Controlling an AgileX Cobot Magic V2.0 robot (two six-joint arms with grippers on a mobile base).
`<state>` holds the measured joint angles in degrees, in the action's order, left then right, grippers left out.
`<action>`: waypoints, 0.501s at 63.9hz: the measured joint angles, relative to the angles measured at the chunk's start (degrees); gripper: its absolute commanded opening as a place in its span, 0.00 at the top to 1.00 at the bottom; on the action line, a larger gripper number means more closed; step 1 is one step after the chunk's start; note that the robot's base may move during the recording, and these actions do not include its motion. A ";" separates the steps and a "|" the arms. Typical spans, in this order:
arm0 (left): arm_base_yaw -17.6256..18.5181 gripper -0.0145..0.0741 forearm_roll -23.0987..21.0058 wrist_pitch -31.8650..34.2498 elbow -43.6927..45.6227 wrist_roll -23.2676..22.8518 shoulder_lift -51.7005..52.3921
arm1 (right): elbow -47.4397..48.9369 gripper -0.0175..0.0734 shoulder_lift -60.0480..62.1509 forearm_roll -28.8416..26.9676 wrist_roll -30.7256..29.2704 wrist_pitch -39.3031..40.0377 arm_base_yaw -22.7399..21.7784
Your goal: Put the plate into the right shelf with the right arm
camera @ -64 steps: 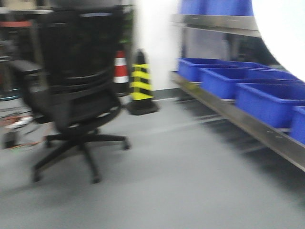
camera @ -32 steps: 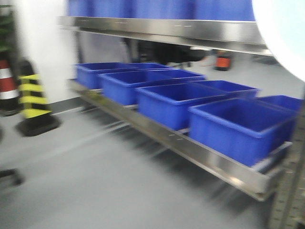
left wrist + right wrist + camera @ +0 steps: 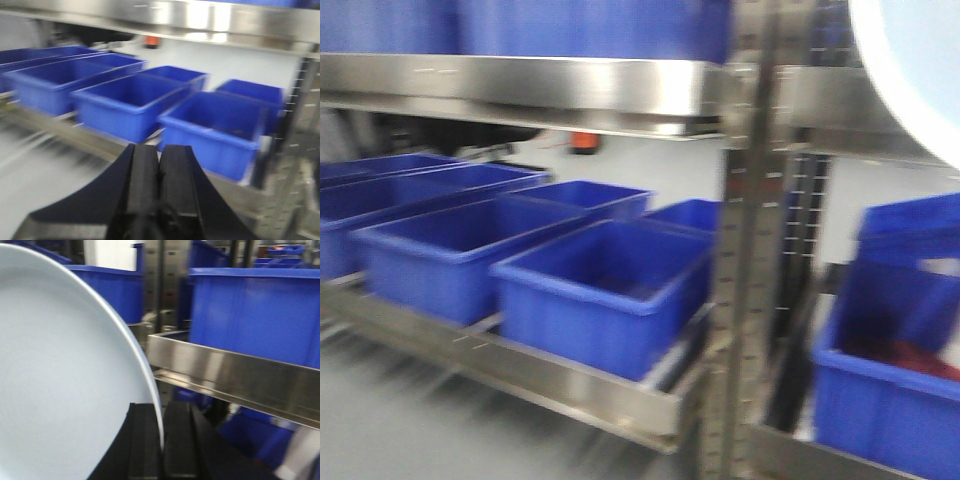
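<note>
Rightward the base has swung since a second ago, so the right shelf [image 3: 520, 80] now fills the front view, while the plate [image 3: 920, 70] keeps its upper-right corner. Nearest the wrist camera, the right tool [image 3: 161, 412] pinches the white plate's lower rim between its fingers, holding it on edge in the air, short of the shelf's steel rail [image 3: 235, 375]; the left tool [image 3: 159, 155] is closed on nothing, fingers pressed together. Beyond, blue bins [image 3: 600, 290] sit in a row on the lower level beside a perforated upright [image 3: 750, 250].
</note>
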<state>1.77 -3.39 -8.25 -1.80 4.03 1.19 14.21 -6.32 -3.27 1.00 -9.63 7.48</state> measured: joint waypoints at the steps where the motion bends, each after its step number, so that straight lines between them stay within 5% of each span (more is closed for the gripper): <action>1: 0.00 0.89 0.00 0.00 0.00 0.00 0.00 | 0.00 0.75 0.00 0.00 0.00 0.00 0.00; 32: 0.00 0.89 0.00 0.00 0.00 0.00 0.00 | 0.00 0.75 0.00 0.00 0.00 0.00 0.00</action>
<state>1.77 -3.39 -8.25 -1.80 4.03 1.19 14.21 -6.32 -3.27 1.00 -9.63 7.48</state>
